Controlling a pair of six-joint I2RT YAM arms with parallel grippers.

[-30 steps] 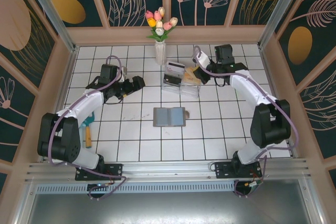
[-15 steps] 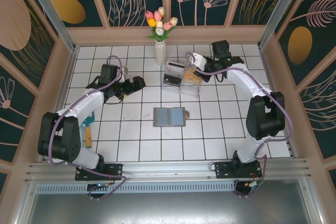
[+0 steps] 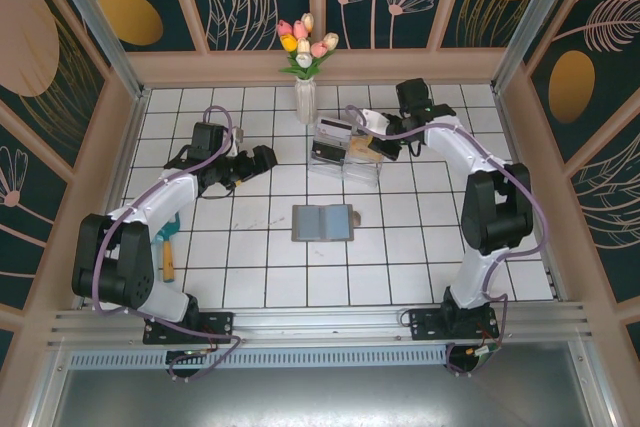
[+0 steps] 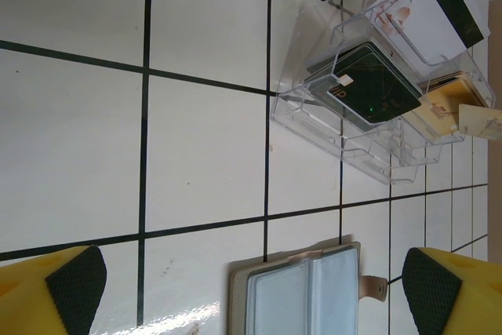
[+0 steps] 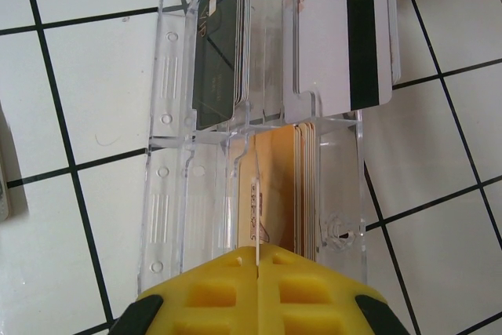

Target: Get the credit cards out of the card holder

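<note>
The card holder [image 3: 322, 222] lies spread open and flat in the middle of the tiled surface [image 3: 250, 267], pockets up so cards can slide out. In the left wrist view its clear pockets look empty, though I cannot be sure. Just far of it stands the clear tray [image 5: 161, 194], where credit cards [image 5: 345, 37] stand on edge, sorted by colour into compartments. The right jaws are clamped on a thin tan card [image 5: 256, 217], held on edge at the compartment of matching tan ones, probably to slot it in. The left jaws hang wide apart at the left, well clear, likely waiting
</note>
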